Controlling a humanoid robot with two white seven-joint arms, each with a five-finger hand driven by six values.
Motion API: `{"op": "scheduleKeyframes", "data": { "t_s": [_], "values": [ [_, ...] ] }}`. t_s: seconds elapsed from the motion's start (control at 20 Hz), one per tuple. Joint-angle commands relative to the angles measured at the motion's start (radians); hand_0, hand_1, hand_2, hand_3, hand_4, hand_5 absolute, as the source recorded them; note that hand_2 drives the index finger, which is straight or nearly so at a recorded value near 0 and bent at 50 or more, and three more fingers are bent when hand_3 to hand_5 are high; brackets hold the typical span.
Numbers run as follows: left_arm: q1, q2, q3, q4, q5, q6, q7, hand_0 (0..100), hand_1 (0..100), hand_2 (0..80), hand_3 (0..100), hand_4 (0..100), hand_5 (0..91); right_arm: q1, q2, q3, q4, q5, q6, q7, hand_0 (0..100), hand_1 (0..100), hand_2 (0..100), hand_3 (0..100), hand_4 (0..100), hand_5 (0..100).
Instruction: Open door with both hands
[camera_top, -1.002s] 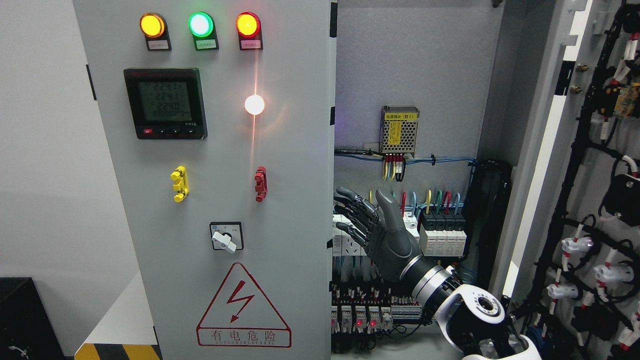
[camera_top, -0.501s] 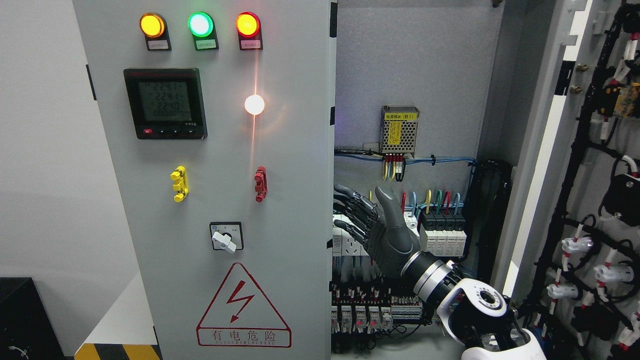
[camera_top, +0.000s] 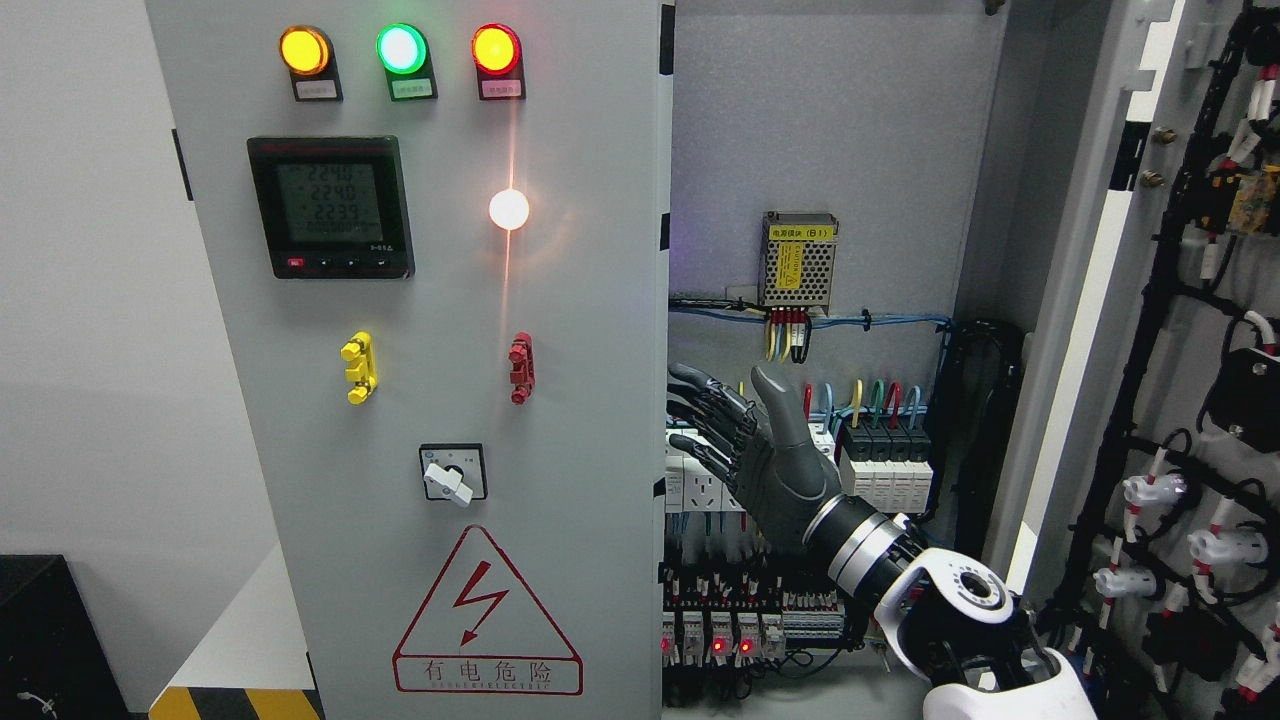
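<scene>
Right robot hand: my arm came in from the lower right; the hand was raised inside the open half of the cabinet, fingers spread and pointing left, thumb up, gripping nothing.
Fingertips: just beside the right edge of the left door; I could not tell whether they touched it.
Left arm: did not show in the head view.
Left door: shut, facing me, filling the middle of the view.
Door fittings: three lit lamps along the top, orange, green and red; a digital meter below them; a yellow latch and a red latch at mid height; a rotary switch above the warning triangle.
Right door: swung wide open at the right, its inner side strung with black cable bundles.
Cabinet interior: a power supply unit on the back wall, a row of breakers behind my hand, terminal blocks with red lights low down.
</scene>
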Motion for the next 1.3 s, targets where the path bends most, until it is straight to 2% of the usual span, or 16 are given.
{"op": "scheduleKeyframes", "data": {
  "t_s": [0.0, 0.4, 0.55, 0.95, 1.25],
  "values": [
    [0.0, 0.0, 0.0, 0.0, 0.0, 0.0, 0.0, 0, 0, 0.0, 0, 0, 0.0, -0.013, -0.002, 0.0, 0.017, -0.063, 0.023, 0.0, 0, 0, 0, 0, 0, 0],
    [0.0, 0.0, 0.0, 0.0, 0.0, 0.0, 0.0, 0, 0, 0.0, 0, 0, 0.0, -0.015, -0.002, 0.0, 0.01, -0.065, 0.038, 0.005, 0, 0, 0, 0, 0, 0],
    [0.0, 0.0, 0.0, 0.0, 0.0, 0.0, 0.0, 0, 0, 0.0, 0, 0, 0.0, -0.02, -0.002, 0.0, 0.011, -0.063, 0.038, 0.048, 0, 0, 0, 0, 0, 0],
    [0.0, 0.0, 0.0, 0.0, 0.0, 0.0, 0.0, 0, 0, 0.0, 0, 0, 0.0, -0.036, -0.003, 0.0, 0.025, -0.063, 0.038, 0.065, 0, 0, 0, 0, 0, 0],
    [0.0, 0.0, 0.0, 0.0, -0.001, 0.0, 0.0, 0, 0, 0.0, 0, 0, 0.0, -0.036, -0.003, 0.002, 0.03, -0.062, 0.037, 0.101, 0, 0, 0, 0, 0, 0]
  ]
}}
